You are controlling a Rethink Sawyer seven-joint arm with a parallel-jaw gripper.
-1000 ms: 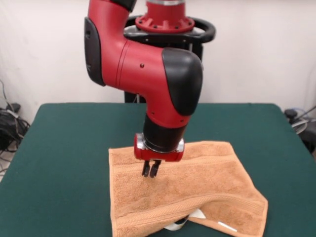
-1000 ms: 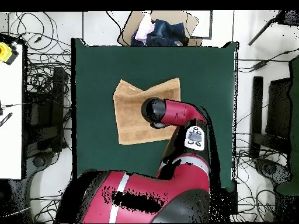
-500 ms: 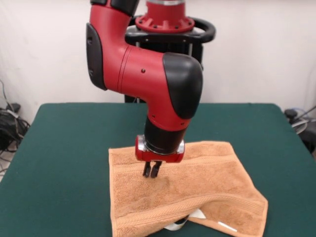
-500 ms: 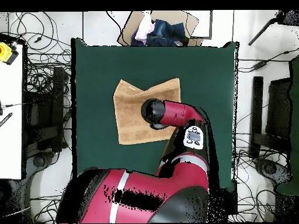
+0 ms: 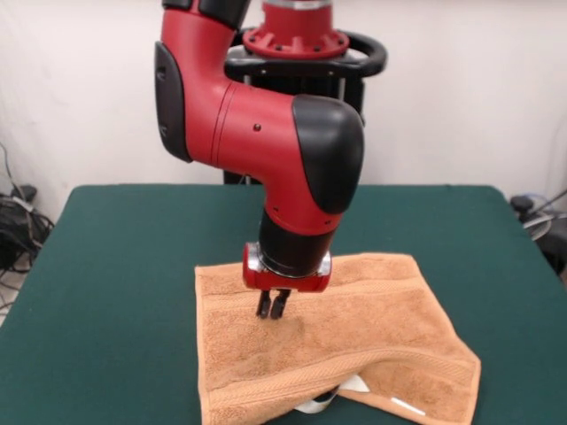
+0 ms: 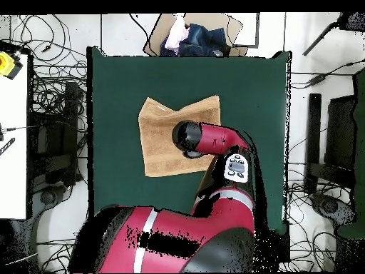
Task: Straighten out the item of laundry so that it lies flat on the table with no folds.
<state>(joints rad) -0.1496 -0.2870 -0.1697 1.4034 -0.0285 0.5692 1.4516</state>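
Hovering over the towel [image 5: 354, 328], the gripper [image 5: 272, 305] points straight down from the red and black arm [image 5: 266, 142]. Its two dark fingers [image 5: 263, 304] sit close together with barely a gap and nothing between them, so it reads as closed and empty. Whether the tips touch the cloth or hang just above it, cannot tell from the front view.

Towel lies right under the gripper on the green table [image 5: 115, 266], spreading mostly to the picture-right of the gripper and toward the camera. Not flat: below the gripper a raised ridge runs across along a woven band stripe [image 5: 292, 372], and the near edge is lifted there. Under that lifted edge, toward the camera from the gripper, a white label [image 5: 350, 387] pokes out. Further right of it, a corner flap is folded over with a small white strip [image 5: 407, 406] on it. Far edge of the towel, just behind the gripper, lies straight on the table.

Overhead view: arm wrist [image 6: 191, 137] covers the gripper, so the fingers are hidden there. Towel [image 6: 160, 139] extends out from under the wrist, mostly to picture-left, with its top edge dipping in a notch. Table [image 6: 121, 78] surrounds it with bare green on all sides. Beyond the table's top edge, a cardboard box with clothes [image 6: 192, 36].
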